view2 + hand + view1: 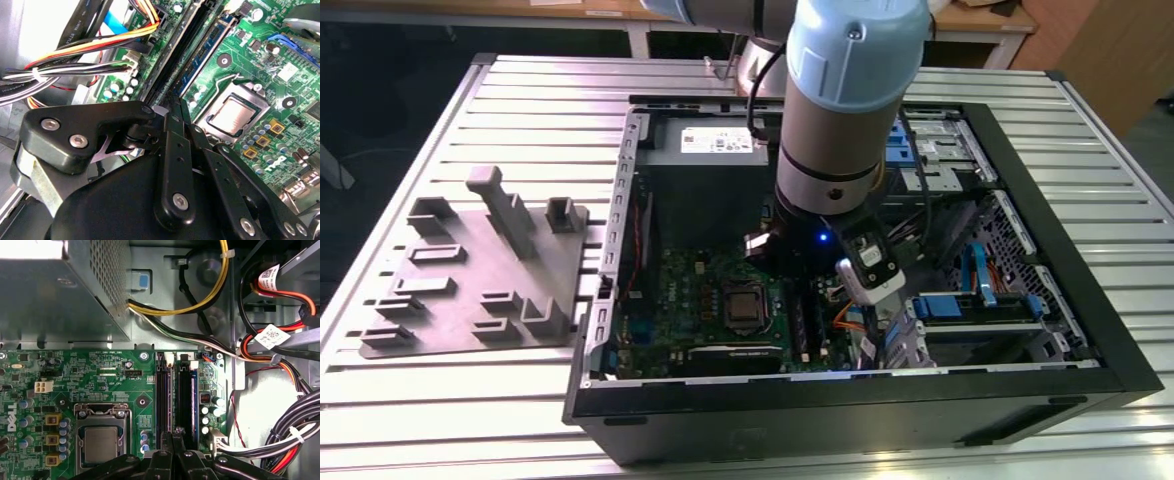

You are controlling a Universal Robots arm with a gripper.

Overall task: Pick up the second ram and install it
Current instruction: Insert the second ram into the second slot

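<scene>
Gripper (pixel 172 440): low centre of the first wrist view, over the memory slots (pixel 175 400); jaws pressed together on a thin dark edge, apparently the second ram (pixel 178 432)
Risk: ram tilted or off its slot would jam or bend
Count: one processor (pixel 101 444); two slot pairs
</scene>
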